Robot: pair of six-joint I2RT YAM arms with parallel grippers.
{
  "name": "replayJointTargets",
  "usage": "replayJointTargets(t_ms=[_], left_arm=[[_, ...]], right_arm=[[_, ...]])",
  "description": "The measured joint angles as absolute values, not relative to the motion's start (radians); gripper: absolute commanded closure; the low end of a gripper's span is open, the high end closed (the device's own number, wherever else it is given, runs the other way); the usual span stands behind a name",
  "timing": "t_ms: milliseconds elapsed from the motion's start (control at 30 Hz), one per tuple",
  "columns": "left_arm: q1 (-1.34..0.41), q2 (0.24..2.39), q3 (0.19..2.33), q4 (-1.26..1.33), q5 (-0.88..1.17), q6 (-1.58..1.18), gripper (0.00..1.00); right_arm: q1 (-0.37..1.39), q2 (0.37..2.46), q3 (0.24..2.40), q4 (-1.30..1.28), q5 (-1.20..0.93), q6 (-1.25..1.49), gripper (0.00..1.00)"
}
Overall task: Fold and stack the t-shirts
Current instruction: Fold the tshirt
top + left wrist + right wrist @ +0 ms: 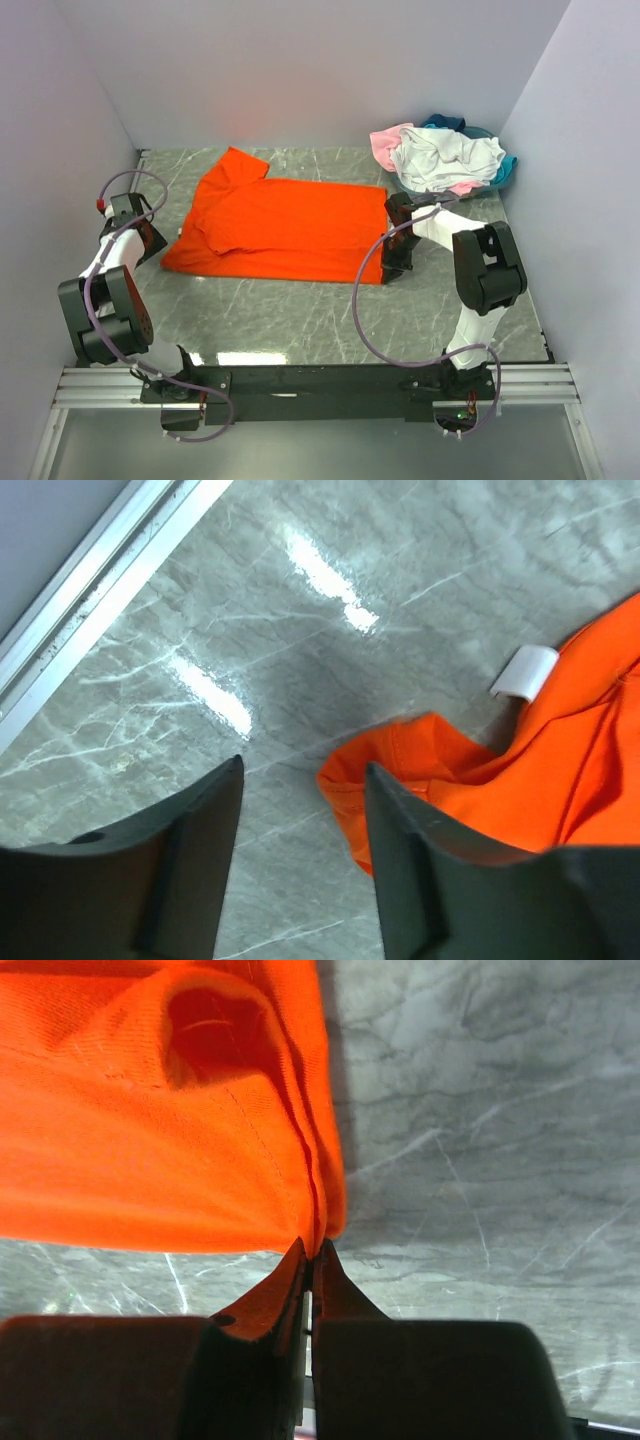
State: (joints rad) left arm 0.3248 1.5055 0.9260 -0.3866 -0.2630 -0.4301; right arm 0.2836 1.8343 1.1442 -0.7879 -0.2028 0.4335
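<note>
The bright orange t-shirt [280,225] lies folded lengthwise across the middle of the marble table. My right gripper [392,262] is shut on its right hem edge [318,1222], pinching doubled fabric just above the table. My left gripper [150,240] is open and empty at the shirt's left end; its right finger [420,850] is next to the orange sleeve tip [400,765], with bare table between the jaws. The white, pale pink and teal shirts [445,155] lie in a heap at the back right.
White walls close in the left, back and right sides. A small white tag [525,670] lies at the orange shirt's edge. The metal rail [320,385] with both arm bases runs along the near edge.
</note>
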Motion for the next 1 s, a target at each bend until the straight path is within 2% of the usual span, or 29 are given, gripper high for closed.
replayJointTargets(t_ms=[133, 300, 500, 1000], left_arm=[[0.327, 1.489, 0.926, -0.373, -0.234, -0.433, 0.39], [0.328, 1.516, 0.945, -0.318, -0.101, -0.442, 0.38], [0.328, 1.646, 1.018, -0.217, 0.064, -0.457, 0.31], [0.328, 1.970, 1.222, -0.027, 0.380, -0.492, 0.29]], right_arm=[[0.284, 1.828, 1.137, -0.793, -0.194, 0.439, 1.00], [0.284, 1.821, 1.125, -0.789, -0.194, 0.444, 1.00], [0.284, 1.817, 1.119, -0.789, -0.194, 0.445, 1.00], [0.284, 1.816, 1.118, -0.788, -0.195, 0.445, 1.00]])
